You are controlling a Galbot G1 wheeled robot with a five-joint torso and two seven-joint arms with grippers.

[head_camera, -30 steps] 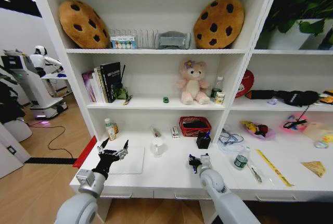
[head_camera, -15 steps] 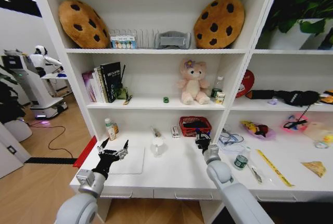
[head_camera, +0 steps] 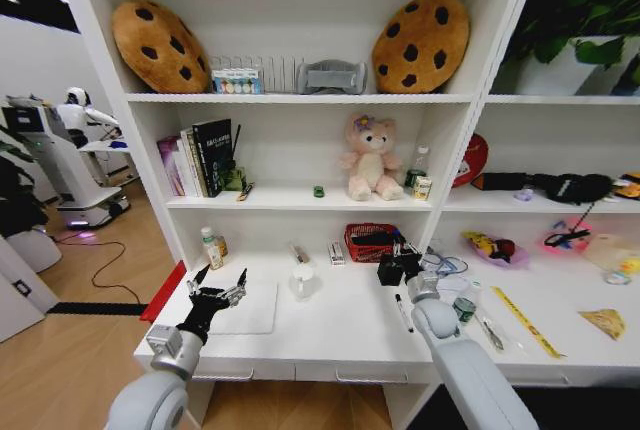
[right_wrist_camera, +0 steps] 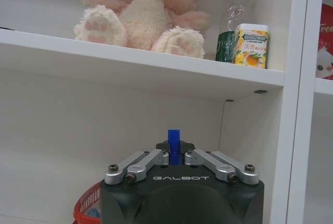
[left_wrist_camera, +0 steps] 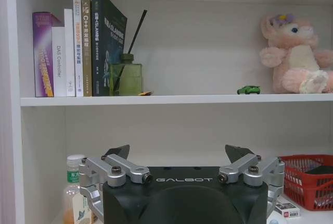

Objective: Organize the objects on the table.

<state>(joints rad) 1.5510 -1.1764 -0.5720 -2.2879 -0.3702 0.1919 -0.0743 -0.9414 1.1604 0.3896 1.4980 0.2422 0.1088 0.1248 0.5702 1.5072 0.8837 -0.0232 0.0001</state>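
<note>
Up front, right gripper [right_wrist_camera: 175, 153] fingers pinched on a slim blue pen [right_wrist_camera: 174, 145], upright; left gripper [left_wrist_camera: 178, 153] fingers spread wide.

Both arms grey w/ rounded joints. Left hand [left_wrist_camera: 178, 162]: black body, white GALBOT lettering, silver linkages w/ dark screws, black fingertips [left_wrist_camera: 116, 152]. Right hand [right_wrist_camera: 175, 152] same build.

The table [head_camera: 330, 335] looks smooth, matt white laminate. The right gripper [right_wrist_camera: 175, 153] has brushed-metal links on a matt black plastic body (pinching a blue plastic pen [right_wrist_camera: 174, 145]). The bear [right_wrist_camera: 140, 13] is fuzzy plush; the basket [head_camera: 372, 243] red plastic mesh.
</note>
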